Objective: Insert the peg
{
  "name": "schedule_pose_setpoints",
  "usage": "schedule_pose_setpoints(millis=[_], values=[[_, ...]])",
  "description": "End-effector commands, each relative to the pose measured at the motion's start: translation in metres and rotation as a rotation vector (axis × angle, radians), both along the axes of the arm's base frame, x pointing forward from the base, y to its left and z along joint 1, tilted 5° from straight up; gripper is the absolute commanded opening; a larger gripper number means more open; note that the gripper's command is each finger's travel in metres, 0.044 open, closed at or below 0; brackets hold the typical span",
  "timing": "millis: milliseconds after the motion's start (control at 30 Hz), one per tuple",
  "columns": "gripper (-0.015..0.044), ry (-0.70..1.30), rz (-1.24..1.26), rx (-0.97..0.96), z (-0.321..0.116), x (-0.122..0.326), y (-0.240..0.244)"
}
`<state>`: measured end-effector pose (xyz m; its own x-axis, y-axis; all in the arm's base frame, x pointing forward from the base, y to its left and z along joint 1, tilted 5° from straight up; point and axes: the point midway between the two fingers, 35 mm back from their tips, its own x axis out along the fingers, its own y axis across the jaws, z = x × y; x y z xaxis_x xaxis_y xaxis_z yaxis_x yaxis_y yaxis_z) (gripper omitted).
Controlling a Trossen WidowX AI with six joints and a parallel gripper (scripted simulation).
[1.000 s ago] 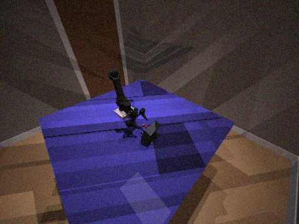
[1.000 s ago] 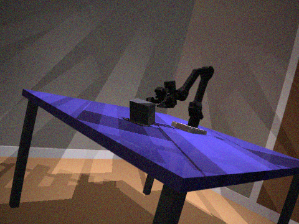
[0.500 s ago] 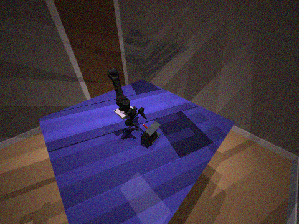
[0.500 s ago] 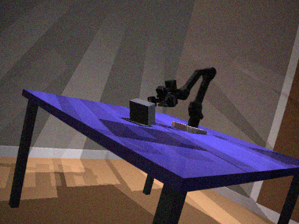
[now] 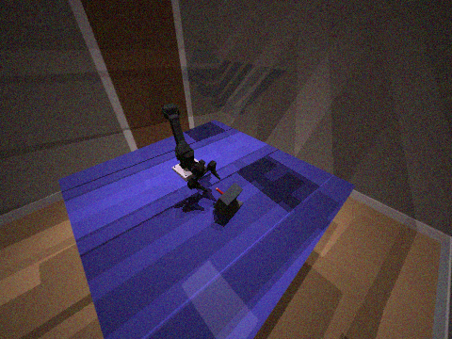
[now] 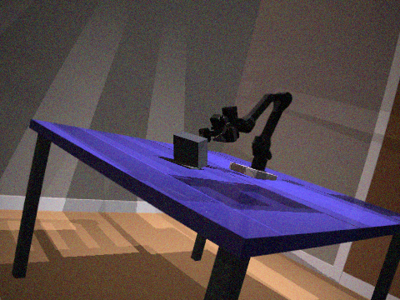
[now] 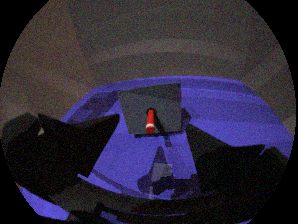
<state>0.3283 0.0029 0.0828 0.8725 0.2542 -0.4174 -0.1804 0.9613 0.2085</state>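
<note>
Peg (image 5: 219, 191) (image 7: 150, 121): red, seated in the hole of the sloped panel (image 5: 231, 194) (image 6: 190, 151) (image 7: 152, 106), outer end toward six o'clock in wrist view. Gripper (image 5: 213, 181) (image 6: 203, 137) (image 7: 153, 121): spread wide, empty.

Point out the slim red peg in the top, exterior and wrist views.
Top: the slim red peg is a small streak just below and right of centre-left, against the dark block's upper-left edge.
Exterior: not visible.
Wrist: near the centre, standing out from the panel's face.
Shared landmark: the dark grey block with the sloped panel.
</note>
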Motion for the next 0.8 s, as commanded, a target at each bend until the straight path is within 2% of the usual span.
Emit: schedule_pose_setpoints(millis=[0, 767], values=[[0.044, 0.003, 0.003, -0.002, 0.0, -0.003, -0.001], [0.044, 0.003, 0.001, -0.002, 0.009, -0.017, -0.006]])
